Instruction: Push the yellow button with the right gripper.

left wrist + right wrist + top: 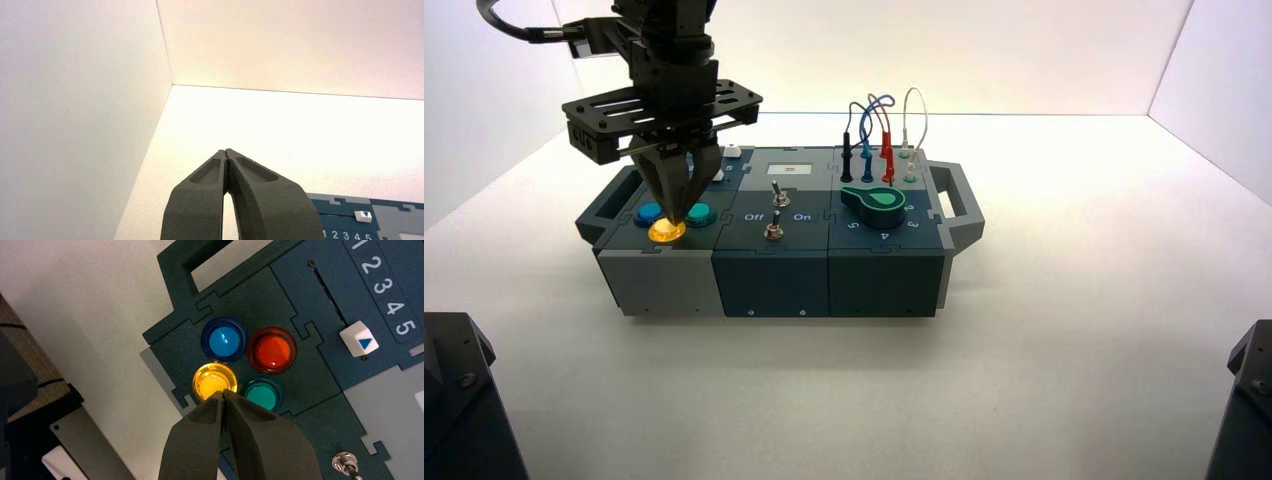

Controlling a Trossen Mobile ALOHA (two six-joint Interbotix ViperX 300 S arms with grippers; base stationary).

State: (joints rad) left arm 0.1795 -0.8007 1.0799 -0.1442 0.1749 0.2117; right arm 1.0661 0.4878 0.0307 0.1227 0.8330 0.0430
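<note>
The yellow button (666,231) glows amber on the box's left module, nearest the front of a cluster of round buttons. My right gripper (674,212) reaches down over it from the upper left of the high view. In the right wrist view the grey fingers are shut into a point, and the right gripper (223,392) rests at the near rim of the lit yellow button (214,381). My left gripper (227,152) is shut and holds nothing; it faces a wall corner with only a corner of the box beside it.
Around the yellow button sit a blue button (223,338), a red button (272,351) and a green button (262,396). A white slider (358,339) lies beyond them. Two toggle switches (776,193), a green knob (879,200) and plugged wires (879,130) fill the middle and right modules.
</note>
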